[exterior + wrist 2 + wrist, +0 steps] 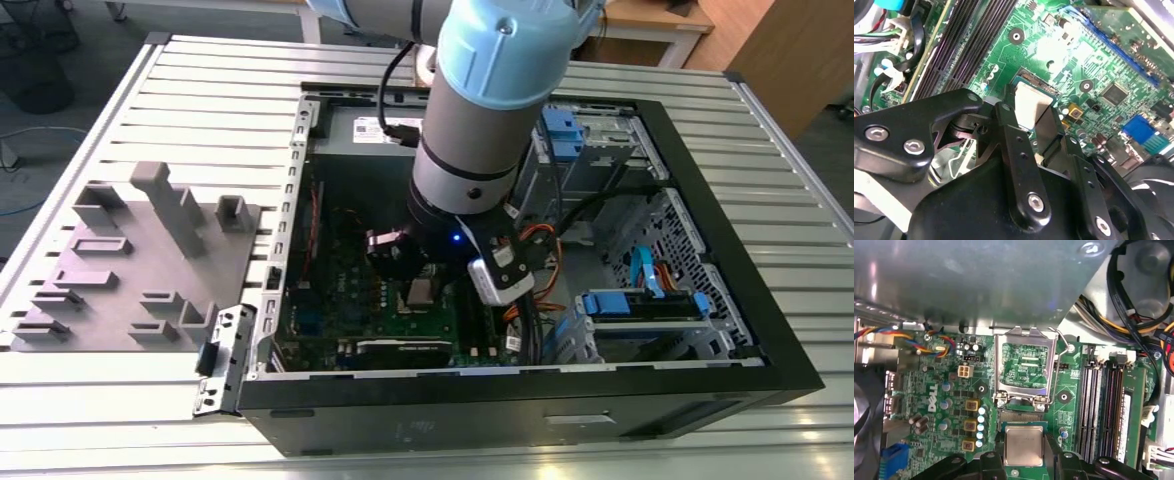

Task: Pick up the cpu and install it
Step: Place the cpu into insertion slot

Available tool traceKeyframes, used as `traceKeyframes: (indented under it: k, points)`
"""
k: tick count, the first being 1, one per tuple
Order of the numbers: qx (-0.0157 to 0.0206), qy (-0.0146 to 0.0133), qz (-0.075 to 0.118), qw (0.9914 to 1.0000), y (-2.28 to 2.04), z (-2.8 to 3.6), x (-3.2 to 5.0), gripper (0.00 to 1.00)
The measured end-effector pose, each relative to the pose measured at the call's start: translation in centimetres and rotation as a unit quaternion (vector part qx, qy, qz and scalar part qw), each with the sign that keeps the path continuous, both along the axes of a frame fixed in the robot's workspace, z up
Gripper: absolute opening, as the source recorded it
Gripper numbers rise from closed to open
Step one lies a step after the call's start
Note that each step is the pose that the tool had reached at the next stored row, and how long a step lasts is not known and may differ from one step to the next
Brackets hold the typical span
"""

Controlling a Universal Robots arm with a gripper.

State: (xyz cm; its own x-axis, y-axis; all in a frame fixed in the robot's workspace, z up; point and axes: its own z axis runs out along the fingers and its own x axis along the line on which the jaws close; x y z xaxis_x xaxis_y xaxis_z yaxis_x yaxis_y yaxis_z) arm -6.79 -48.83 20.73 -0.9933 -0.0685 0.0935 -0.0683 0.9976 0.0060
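Installing step judged in hand: holding the cpu [1024, 445] pinched by two opposite edges between the jaws of the gripper [1031, 120], hovering low over the socket on the green circuit board [1074, 55], just beside the hinged-up socket frame [1026, 365], inside the open computer case [467, 420]. Judging the seating as calling for a level, corner-true descent without side force. Showing a dull silver square top, pale rim, lying flat.
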Motion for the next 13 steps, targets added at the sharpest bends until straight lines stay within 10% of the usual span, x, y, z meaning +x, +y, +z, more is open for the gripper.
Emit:
traceKeyframes:
  k: [3, 8, 13]
  points:
    - [0.0000, -0.0072, -0.005, 0.99996, 0.00, -0.02, -0.26, 0.41]
    - [0.0001, -0.0305, -0.008, 0.99951, 0.01, -0.10, -0.69, 0.41]
    - [-0.0005, -0.0327, -0.027, 0.99911, 0.03, -0.14, -1.04, 0.41]
